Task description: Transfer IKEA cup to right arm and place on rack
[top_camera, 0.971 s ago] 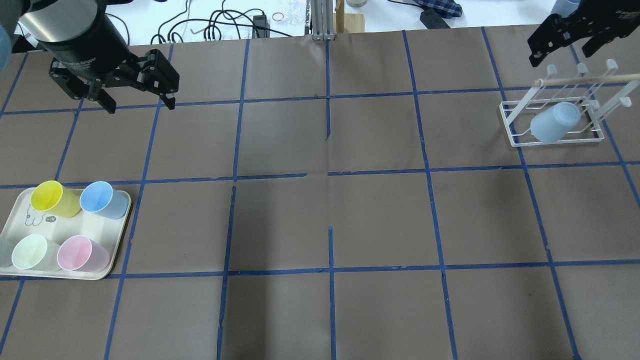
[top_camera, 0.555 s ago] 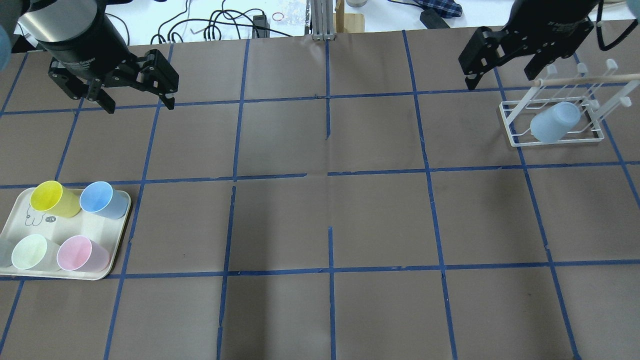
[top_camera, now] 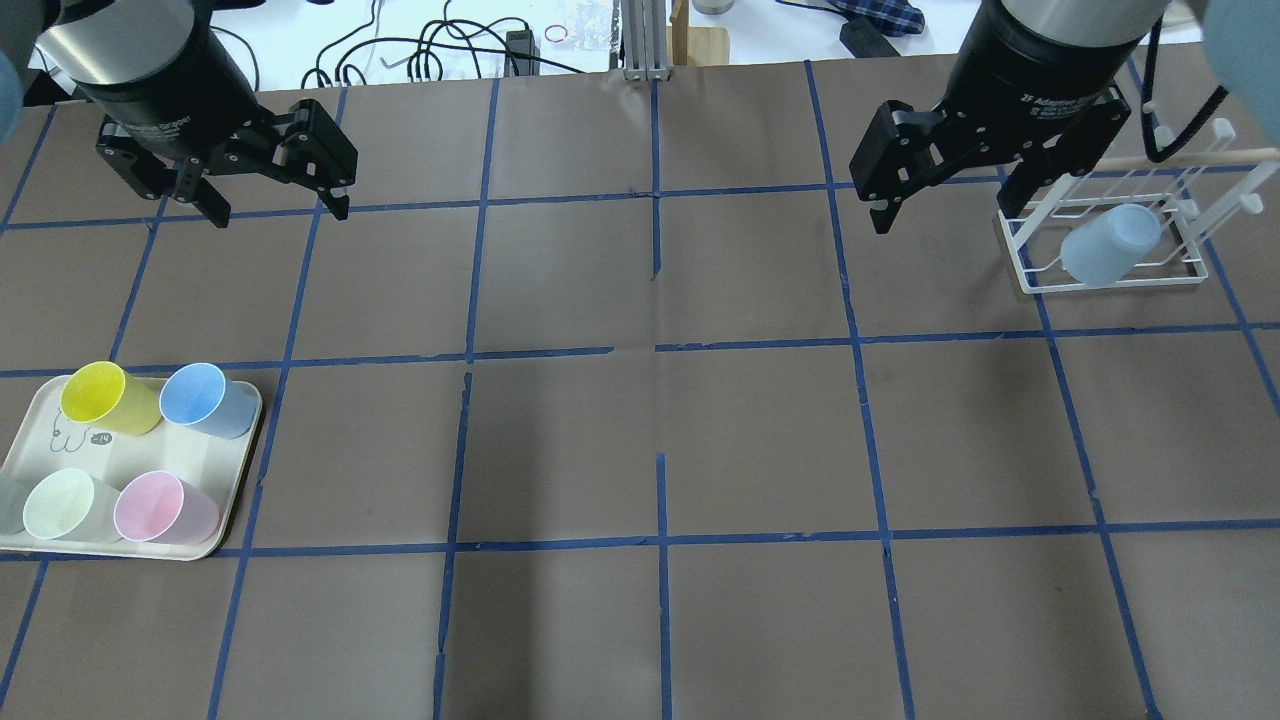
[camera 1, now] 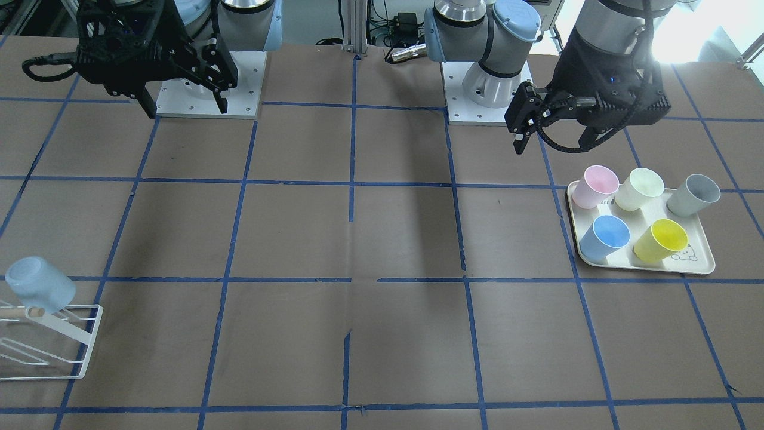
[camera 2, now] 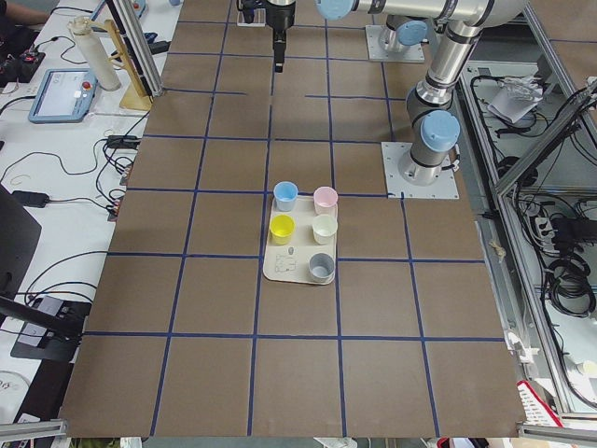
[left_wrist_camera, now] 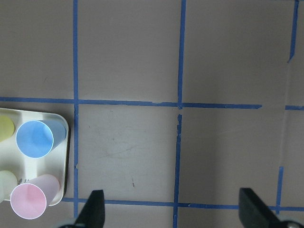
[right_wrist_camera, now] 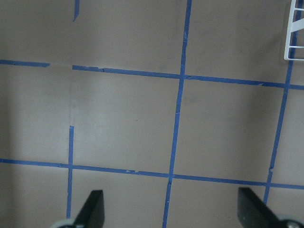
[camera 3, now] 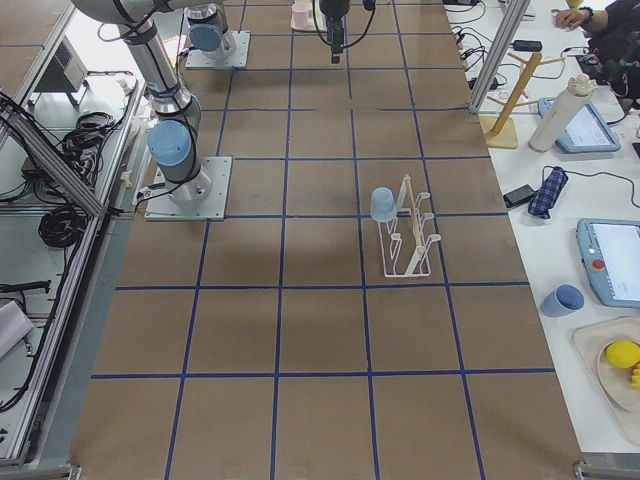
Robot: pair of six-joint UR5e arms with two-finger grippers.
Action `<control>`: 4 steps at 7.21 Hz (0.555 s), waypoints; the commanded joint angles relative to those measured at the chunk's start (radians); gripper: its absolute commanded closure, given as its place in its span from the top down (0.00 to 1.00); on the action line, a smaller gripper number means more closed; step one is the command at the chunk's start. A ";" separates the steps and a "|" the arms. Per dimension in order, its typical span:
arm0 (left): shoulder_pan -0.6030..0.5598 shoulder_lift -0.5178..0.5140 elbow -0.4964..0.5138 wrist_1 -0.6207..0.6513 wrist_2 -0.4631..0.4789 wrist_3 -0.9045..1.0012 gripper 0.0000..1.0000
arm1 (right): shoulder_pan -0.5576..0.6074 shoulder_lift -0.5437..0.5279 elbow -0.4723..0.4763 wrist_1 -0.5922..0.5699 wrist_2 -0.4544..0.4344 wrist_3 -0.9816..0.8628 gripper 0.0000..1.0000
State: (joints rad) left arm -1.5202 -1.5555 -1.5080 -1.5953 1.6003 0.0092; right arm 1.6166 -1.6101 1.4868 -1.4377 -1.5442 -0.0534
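The pale sky-blue IKEA cup (top_camera: 1110,243) hangs upside down and tilted on a prong of the white wire rack (top_camera: 1020,252) at the far right of the table. It also shows in the front view (camera 1: 39,285) and the right side view (camera 3: 382,204). My right gripper (top_camera: 950,203) is open and empty, just left of the rack and apart from the cup. In its wrist view (right_wrist_camera: 172,209) only bare table lies between the fingers. My left gripper (top_camera: 280,210) is open and empty at the far left, above the table beyond the tray.
A cream tray (top_camera: 243,470) at the front left holds a yellow cup (top_camera: 95,393), a deeper blue cup (top_camera: 198,395), a pale green cup (top_camera: 58,503), a pink cup (top_camera: 152,507) and a grey cup (camera 1: 695,192). Cables and clutter lie beyond the table's far edge.
My right gripper has moved left from beyond the rack's back edge to just left of the rack, still open. The cup stays on the rack. The left arm has not moved.
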 commanded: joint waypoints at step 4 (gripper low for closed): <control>0.000 0.005 -0.008 0.000 0.000 0.000 1.00 | -0.003 0.030 0.013 -0.012 0.003 -0.005 1.00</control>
State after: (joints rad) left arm -1.5202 -1.5520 -1.5133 -1.5954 1.6005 0.0092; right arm 1.6142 -1.5848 1.5016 -1.4470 -1.5424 -0.0594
